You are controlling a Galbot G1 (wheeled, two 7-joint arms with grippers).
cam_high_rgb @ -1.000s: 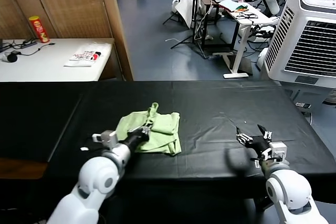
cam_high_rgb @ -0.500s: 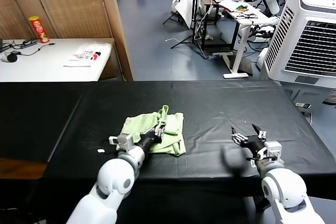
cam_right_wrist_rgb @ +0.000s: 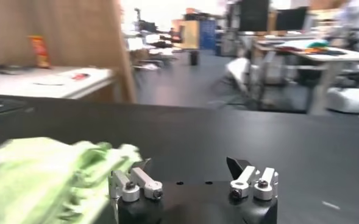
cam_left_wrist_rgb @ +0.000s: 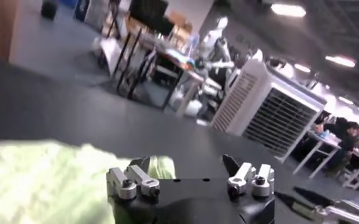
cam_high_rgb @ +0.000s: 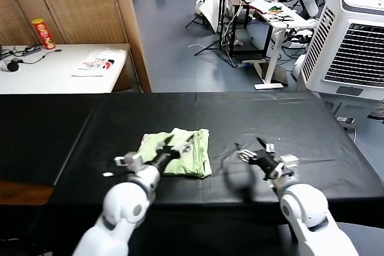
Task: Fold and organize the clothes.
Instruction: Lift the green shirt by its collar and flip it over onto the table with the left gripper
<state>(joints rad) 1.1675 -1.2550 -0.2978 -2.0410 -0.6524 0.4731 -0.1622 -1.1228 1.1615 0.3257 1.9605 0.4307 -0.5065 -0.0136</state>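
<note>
The T-shirt (cam_high_rgb: 179,151), pale green and wrinkled, lies folded into a rough rectangle on the black surface (cam_high_rgb: 300,124), a little toward the robot's left of the middle and near the front edge; in the left wrist view it shows as a blurred green mass (cam_left_wrist_rgb: 39,182), and in the right wrist view as bunched green folds (cam_right_wrist_rgb: 51,170). The left pincer (cam_high_rgb: 177,144) sits over the near edge of the shirt with its fingers spread apart, holding nothing. The right pincer (cam_high_rgb: 253,150) hovers well above the bare black cloth beside the shirt on the robot's right, clear of it, its fingers also spread wide and empty. Behind, a white side table (cam_high_rgb: 36,76) carries a red can (cam_high_rgb: 44,33) and a white packet (cam_high_rgb: 98,63).
</note>
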